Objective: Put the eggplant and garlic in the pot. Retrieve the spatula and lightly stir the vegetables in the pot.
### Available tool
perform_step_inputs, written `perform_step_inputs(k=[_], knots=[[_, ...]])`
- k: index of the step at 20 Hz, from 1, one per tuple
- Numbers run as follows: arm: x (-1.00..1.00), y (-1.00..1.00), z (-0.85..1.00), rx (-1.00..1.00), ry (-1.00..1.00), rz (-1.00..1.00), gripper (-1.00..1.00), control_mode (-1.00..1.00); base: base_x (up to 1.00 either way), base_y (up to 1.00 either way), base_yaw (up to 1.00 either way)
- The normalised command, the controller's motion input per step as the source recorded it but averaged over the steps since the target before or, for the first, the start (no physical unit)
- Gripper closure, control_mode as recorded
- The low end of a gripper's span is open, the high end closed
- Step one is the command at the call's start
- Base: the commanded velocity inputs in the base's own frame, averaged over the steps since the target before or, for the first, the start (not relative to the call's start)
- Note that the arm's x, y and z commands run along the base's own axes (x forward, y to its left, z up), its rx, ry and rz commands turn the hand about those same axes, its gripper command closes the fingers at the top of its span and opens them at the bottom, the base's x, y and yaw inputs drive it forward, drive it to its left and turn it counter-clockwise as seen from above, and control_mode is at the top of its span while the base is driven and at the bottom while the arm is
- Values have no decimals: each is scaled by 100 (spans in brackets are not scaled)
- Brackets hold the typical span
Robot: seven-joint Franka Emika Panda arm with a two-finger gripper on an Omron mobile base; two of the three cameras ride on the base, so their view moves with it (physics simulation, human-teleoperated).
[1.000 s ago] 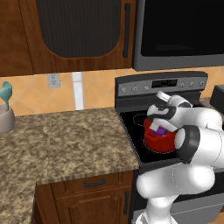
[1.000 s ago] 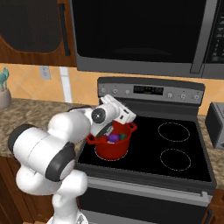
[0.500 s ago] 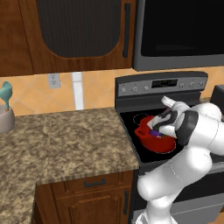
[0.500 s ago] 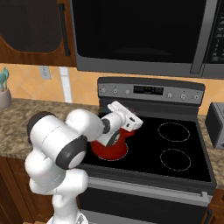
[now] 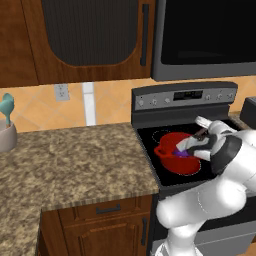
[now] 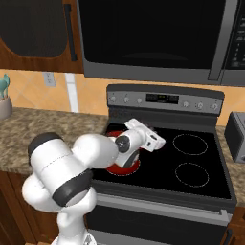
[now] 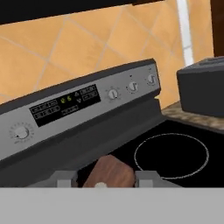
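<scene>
Kitchen cabinets and a dark microwave (image 6: 158,36) hang above the black stove (image 6: 191,162), which serves as the landmark, with a granite counter (image 5: 70,160) adjoining its left side. On the stove's front left burner sits the red pot (image 5: 175,154), and the white arm reaches over it from the front. Inside the pot a patch of purple, the eggplant (image 5: 183,153), shows beside the hand; the garlic cannot be made out. The gripper (image 7: 104,177) hovers over the pot with its camera facing the stove's control panel (image 7: 65,107) and the toaster (image 7: 202,91) off the stove's right edge. Between the fingertips (image 7: 64,180) sits a brown wooden end, apparently the spatula (image 7: 109,171) handle, so the jaws look closed on it. A thin brown length running from the hand toward the stove's back, seen from the left base camera, suggests the spatula's long axis slants down into the pot with the blade low and hidden, though its exact tilt is hard to tell. Judging by this, stirring is the step in hand: it calls for small, slow sweeps inside the rim, keeping the blade low and gentle so the pot stays put on its burner.
</scene>
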Motion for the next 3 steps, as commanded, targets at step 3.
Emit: perform_step_inputs(k=[3], knots=[[1, 23, 0, -11, 30, 0, 100, -100, 0, 0, 0]])
